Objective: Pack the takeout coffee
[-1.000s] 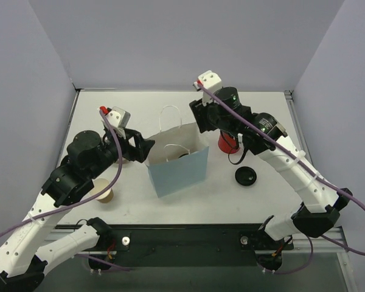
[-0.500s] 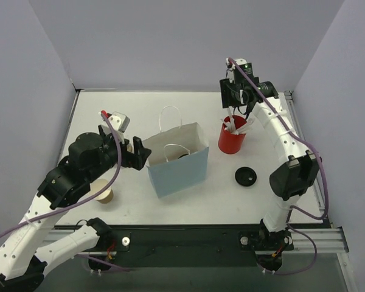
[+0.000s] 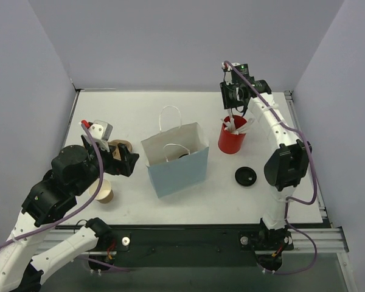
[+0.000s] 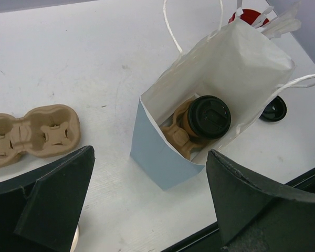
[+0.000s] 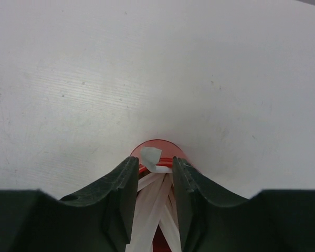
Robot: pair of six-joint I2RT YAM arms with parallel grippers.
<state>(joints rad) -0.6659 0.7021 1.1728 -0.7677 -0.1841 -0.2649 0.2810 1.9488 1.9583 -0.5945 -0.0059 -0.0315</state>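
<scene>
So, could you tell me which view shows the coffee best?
Left wrist: it looks down into the bag at the coffee, black lid plain. The top view catches only a dark sliver; the right wrist misses it.

Other items on the white table [image 3: 140,106].
A red cup [image 3: 230,141] stands upright at right rear, holding white straws [image 3: 236,125]. A loose black lid [image 3: 246,176] lies flat nearer the front, apart from the red cup. A brown pulp cup carrier [image 4: 34,134] lies flat at left. An open tan cup [image 3: 105,194] stands near the left front edge, partly hidden.
</scene>
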